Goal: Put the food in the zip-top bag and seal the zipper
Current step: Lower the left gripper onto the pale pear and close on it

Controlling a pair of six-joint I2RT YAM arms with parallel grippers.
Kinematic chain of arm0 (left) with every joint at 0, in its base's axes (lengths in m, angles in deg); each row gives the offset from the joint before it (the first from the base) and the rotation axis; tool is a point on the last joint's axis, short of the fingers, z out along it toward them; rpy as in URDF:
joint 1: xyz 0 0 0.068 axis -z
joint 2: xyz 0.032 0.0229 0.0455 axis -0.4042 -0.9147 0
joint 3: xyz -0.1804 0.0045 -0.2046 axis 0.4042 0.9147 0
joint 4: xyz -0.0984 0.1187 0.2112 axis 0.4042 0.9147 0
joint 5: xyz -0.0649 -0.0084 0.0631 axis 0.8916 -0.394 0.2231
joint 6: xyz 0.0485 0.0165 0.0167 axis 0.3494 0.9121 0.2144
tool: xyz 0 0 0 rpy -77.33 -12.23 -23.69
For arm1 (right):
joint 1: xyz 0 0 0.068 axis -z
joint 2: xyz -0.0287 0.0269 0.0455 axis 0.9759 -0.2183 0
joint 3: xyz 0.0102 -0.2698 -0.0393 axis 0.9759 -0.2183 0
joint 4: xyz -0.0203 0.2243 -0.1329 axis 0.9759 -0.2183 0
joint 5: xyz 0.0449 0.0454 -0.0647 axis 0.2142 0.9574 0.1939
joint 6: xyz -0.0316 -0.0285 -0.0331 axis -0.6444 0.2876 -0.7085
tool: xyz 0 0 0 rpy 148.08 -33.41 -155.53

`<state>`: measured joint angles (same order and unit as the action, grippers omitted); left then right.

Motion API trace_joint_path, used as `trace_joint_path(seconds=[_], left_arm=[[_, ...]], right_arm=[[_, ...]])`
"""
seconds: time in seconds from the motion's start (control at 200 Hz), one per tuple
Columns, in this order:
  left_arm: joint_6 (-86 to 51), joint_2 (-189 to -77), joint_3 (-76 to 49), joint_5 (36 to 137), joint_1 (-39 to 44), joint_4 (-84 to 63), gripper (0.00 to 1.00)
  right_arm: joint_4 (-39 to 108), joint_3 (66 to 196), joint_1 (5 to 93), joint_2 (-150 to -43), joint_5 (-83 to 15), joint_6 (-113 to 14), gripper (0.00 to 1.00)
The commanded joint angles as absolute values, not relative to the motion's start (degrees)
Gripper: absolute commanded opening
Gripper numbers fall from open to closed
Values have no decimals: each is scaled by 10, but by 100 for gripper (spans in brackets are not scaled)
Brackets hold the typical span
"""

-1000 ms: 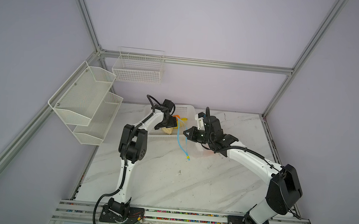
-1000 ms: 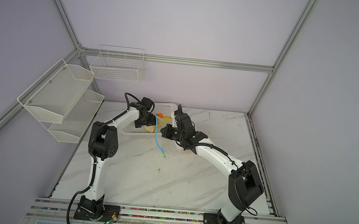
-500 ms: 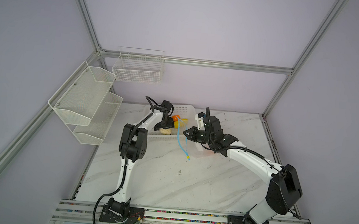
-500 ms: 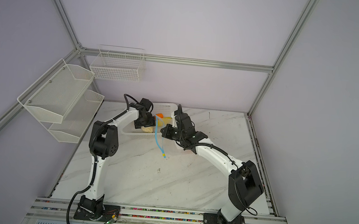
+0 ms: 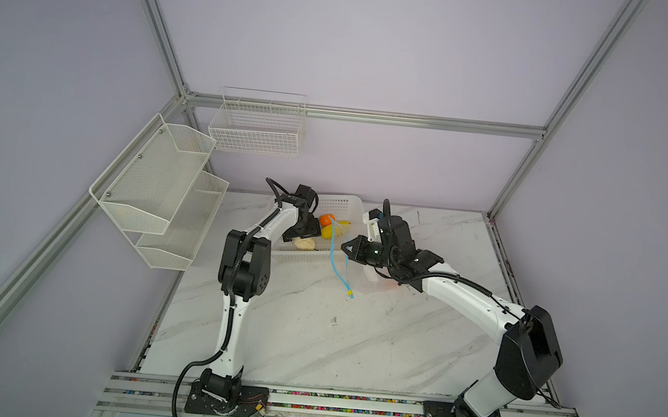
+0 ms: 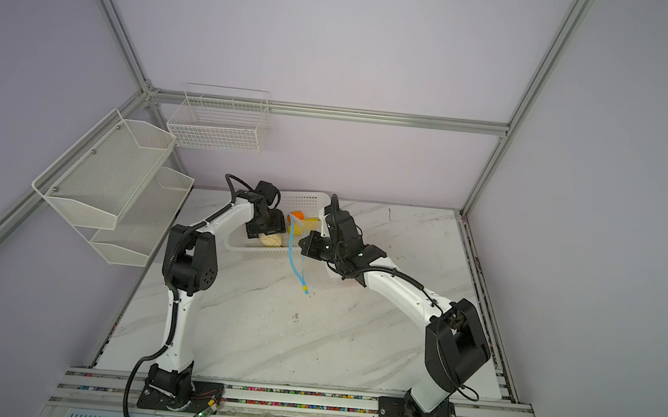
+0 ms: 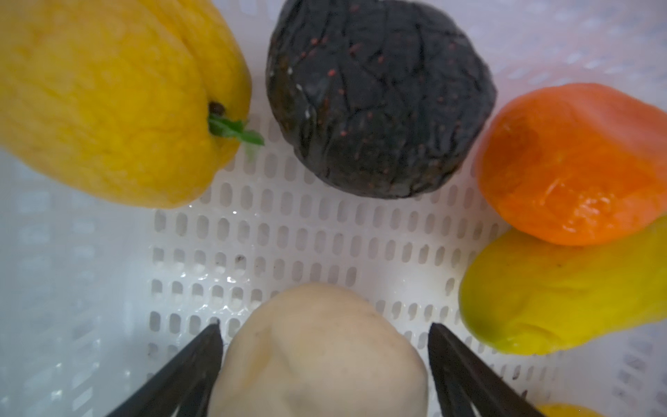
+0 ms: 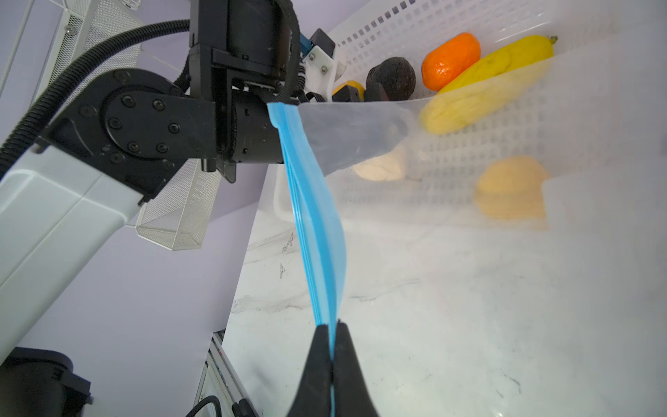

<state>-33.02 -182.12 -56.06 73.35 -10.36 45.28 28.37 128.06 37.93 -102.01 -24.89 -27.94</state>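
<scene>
The left gripper [image 7: 323, 325] has its jaws spread wide, one dark finger [image 7: 202, 364] on each side of the cream-white piece of food [image 7: 317, 364]. One finger lies right against the piece and a thin gap shows at the other. Whether the pads press it I cannot tell.

Around that piece, on the slotted floor of the white basket [image 7: 288, 231], lie a large yellow fruit [image 7: 108, 101], a dark grey-black one [image 7: 379, 97], an orange one [image 7: 577, 162] and a smaller yellow one [image 7: 559, 296].

The right gripper [image 8: 331, 326] is pinched tight on the zipper [image 8: 317, 231], the blue strip of the bag [image 8: 505, 307]. Through the bag's cloudy film the basket and some of the food show dimly.

In both top views the left gripper [image 5: 305, 232] reaches down into the basket [image 5: 341, 200] at the back of the table [image 5: 312, 332]. The right gripper [image 5: 348, 249] is held just beside the basket's near corner. The zipper [image 5: 335, 260] runs from above the basket down to its yellow slider [image 5: 349, 292], low over the table. The rest of the bag rests under the right arm.
</scene>
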Motion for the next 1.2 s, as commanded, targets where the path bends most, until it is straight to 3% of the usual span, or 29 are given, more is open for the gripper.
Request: trace_joint_path(seconds=[0.0, 0.685, 1.195], left_arm=[[-330, -1772, -537, 735, -106, 459, 97], [-342, -1769, -499, 749, -106, 465, 92], [-351, -1799, -529, 767, -106, 465, 83]], right_arm=[[292, 1282, 382, -1010, -257, -276, 0], [296, 1270, 382, -997, -257, -279, 0], [299, 1264, 382, -995, -255, -280, 0]])
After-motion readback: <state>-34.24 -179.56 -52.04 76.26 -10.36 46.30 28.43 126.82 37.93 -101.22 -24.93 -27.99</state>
